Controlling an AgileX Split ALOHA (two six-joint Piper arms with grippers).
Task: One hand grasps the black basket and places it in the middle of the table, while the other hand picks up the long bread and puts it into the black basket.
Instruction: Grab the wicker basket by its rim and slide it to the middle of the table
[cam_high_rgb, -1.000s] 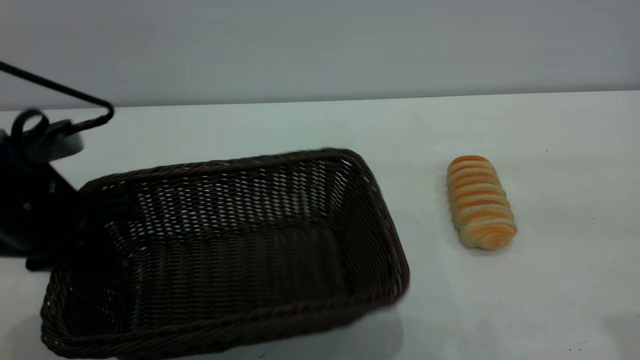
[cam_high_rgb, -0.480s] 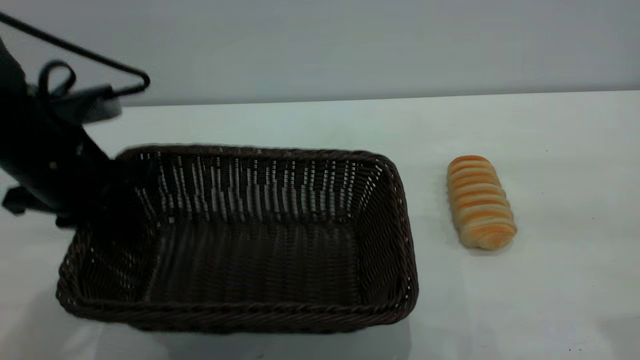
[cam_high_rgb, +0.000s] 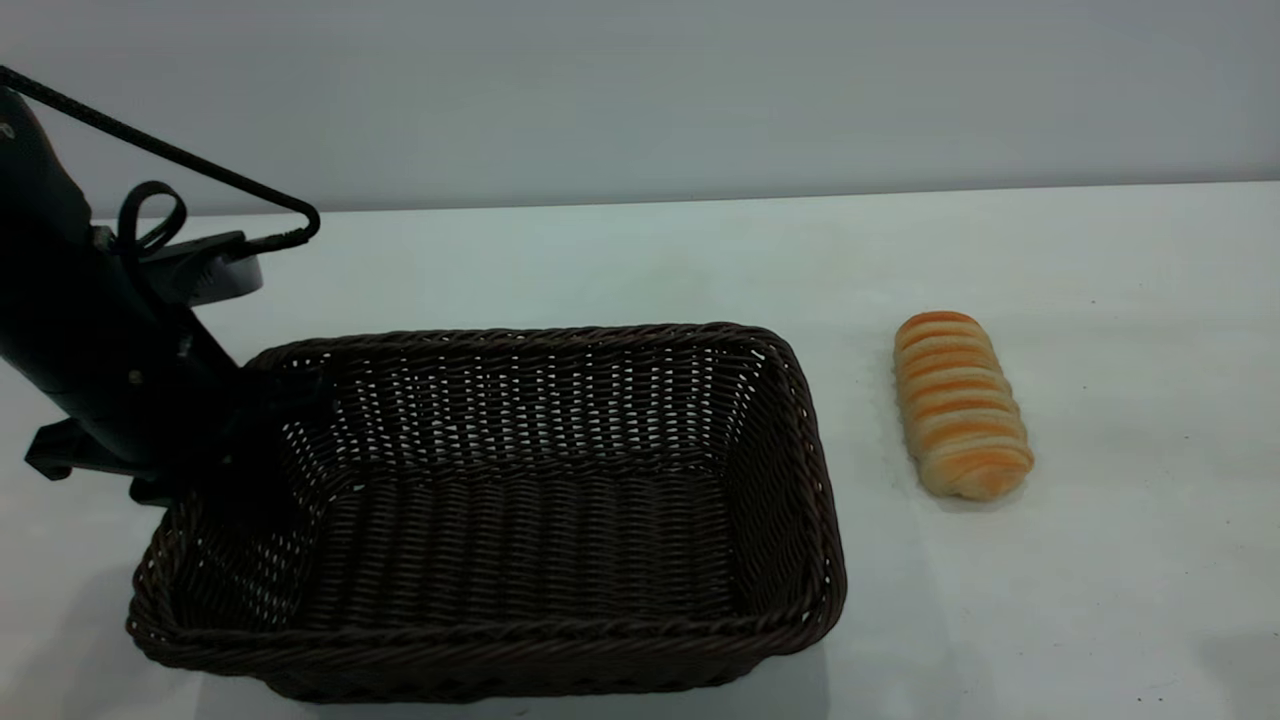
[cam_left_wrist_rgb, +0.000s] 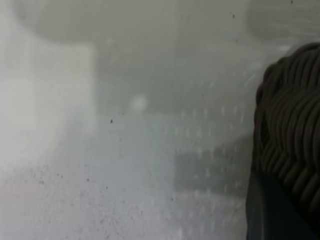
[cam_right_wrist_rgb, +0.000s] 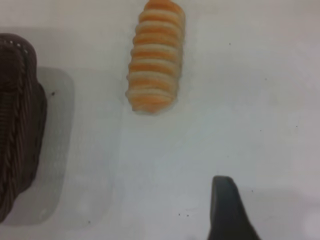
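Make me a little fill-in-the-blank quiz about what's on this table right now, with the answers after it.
1. The left gripper grips the black basket at its ____ end, as the exterior view shows it.
2. The long bread lies on the ____, not in the basket.
3. In the exterior view, the bread lies to the ____ of the basket.
4. The inside of the basket is ____.

Missing words: left; table; right; empty

Dark brown woven basket (cam_high_rgb: 560, 600); orange-and-cream striped bread (cam_high_rgb: 960, 403); white table (cam_high_rgb: 1100, 600).
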